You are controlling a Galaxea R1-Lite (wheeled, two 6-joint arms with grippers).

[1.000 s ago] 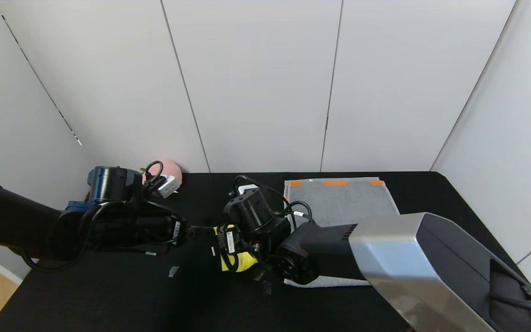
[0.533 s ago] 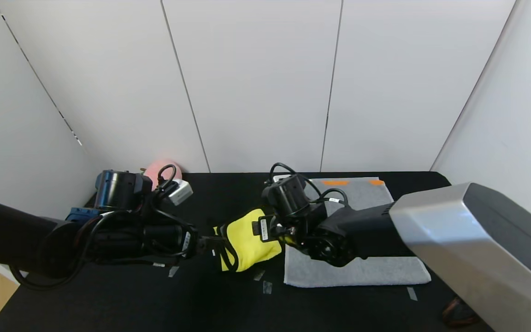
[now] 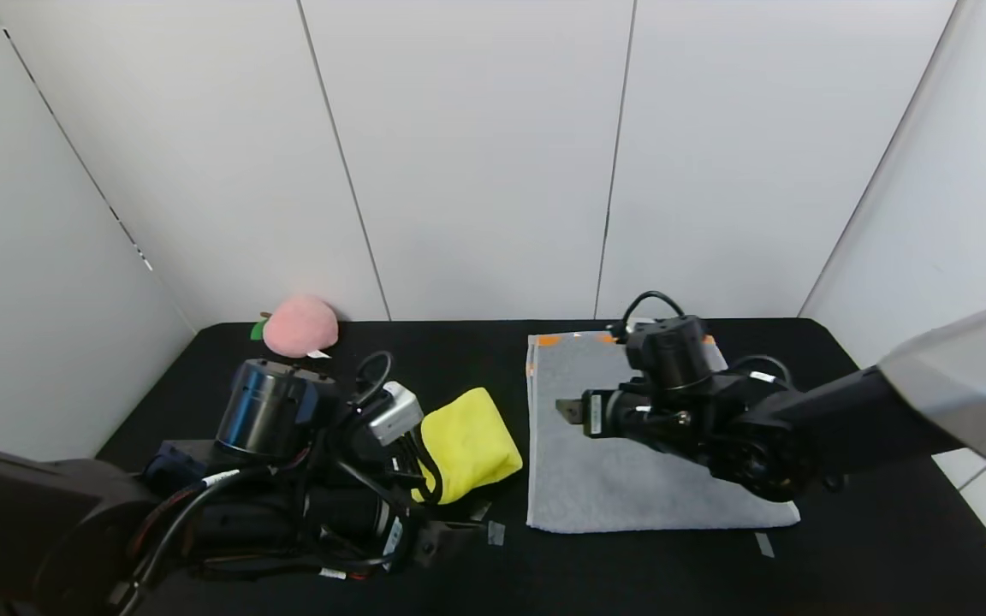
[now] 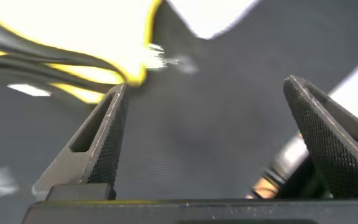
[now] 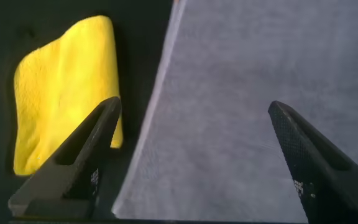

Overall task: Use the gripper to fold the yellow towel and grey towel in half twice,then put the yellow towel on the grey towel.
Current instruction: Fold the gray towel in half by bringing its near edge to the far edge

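Observation:
The yellow towel (image 3: 464, 443) lies folded in a thick bundle on the black table, just left of the grey towel (image 3: 630, 470). The grey towel lies flat, with orange marks (image 3: 549, 340) along its far edge. My left gripper (image 3: 446, 537) is open and empty, low over the table just in front of the yellow towel; its wrist view (image 4: 207, 124) shows the yellow towel (image 4: 61, 37) beyond the fingers. My right gripper (image 3: 568, 412) is open and empty above the grey towel's left part. Its wrist view (image 5: 194, 143) shows the grey towel (image 5: 260, 93) and the yellow towel (image 5: 61, 87).
A pink peach toy (image 3: 299, 325) sits at the table's back left corner. Small tape marks (image 3: 495, 532) (image 3: 764, 544) lie near the towels' front edges. White walls close in the back and both sides.
Both grippers have let go of the yellow towel, which now lies folded. My right gripper has moved right over the grey towel. My left arm has drawn back toward the front.

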